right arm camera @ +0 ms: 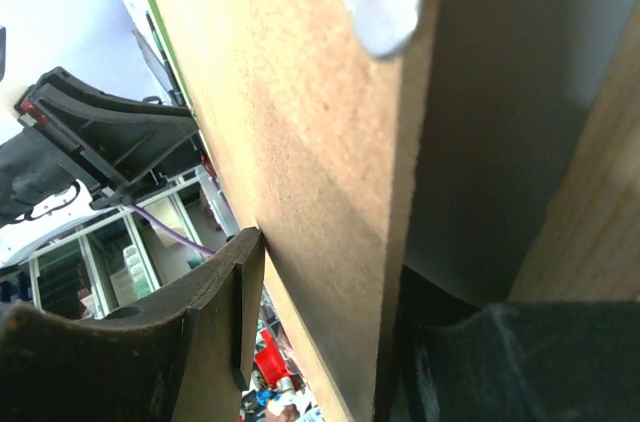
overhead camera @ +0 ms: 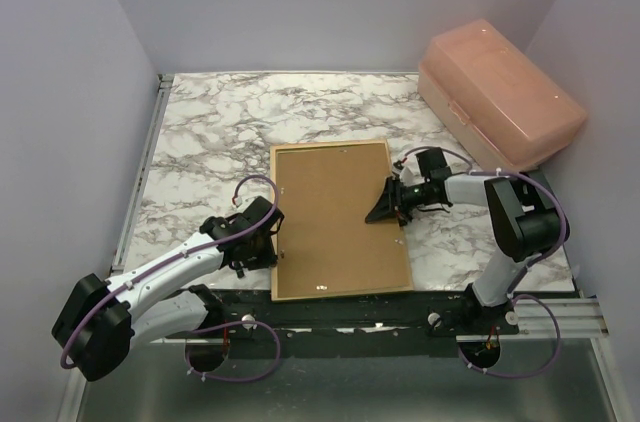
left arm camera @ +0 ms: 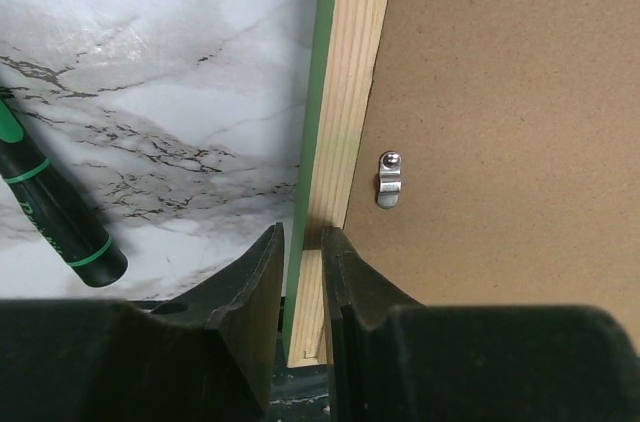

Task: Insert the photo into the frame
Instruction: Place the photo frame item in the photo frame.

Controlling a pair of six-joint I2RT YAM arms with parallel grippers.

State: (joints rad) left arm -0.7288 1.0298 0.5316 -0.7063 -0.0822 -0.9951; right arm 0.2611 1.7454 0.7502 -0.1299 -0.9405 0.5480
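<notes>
Pinching the pale rail of the frame (left arm camera: 345, 92), the left gripper (left arm camera: 303, 244) was clamped on it, while the right gripper (right arm camera: 335, 292) straddled the backing board (right arm camera: 300, 122), its grip impossible to tell.

White marble-patterned table (overhead camera: 220, 132), grey veins all across it, plain pale walls (overhead camera: 300, 2) closing it in on three sides. Dead centre, a brown backing board (overhead camera: 335, 217) lies with its right edge raised. Near its left edge there's a small metal clip (left arm camera: 389, 180) on the board. Just left of that, a green-and-black marker (left arm camera: 55, 207) lies on the marble. Far right corner: a pink lidded plastic box (overhead camera: 500, 97), closed.
</notes>
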